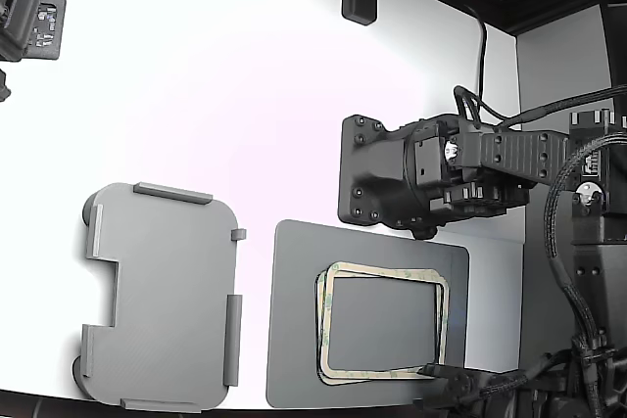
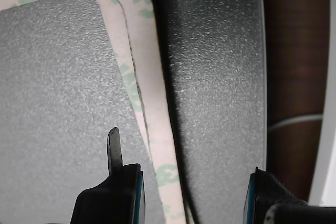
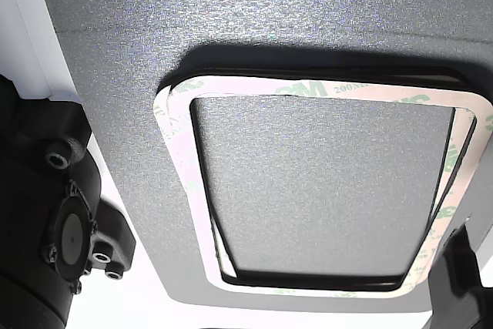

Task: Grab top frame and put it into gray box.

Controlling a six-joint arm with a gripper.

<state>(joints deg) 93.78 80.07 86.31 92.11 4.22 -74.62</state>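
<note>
- Reaching stage: the gripper hangs spread and empty astride one side of the top frame.
- Frame lies stacked lower-centre on the dark mat, exterior view; gray box lower left.
- Next likely: descend, pinch only the upper strip.

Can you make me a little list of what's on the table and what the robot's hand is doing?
top frame: top frame lies on a second one like it, slightly askew
under them: dark gray mat
gray box: gray box sits apart from the mat, toward the exterior view's left, nothing in it
hand: hand is open, low over the mat, one finger on each side of a frame edge
holding anything: no
</note>
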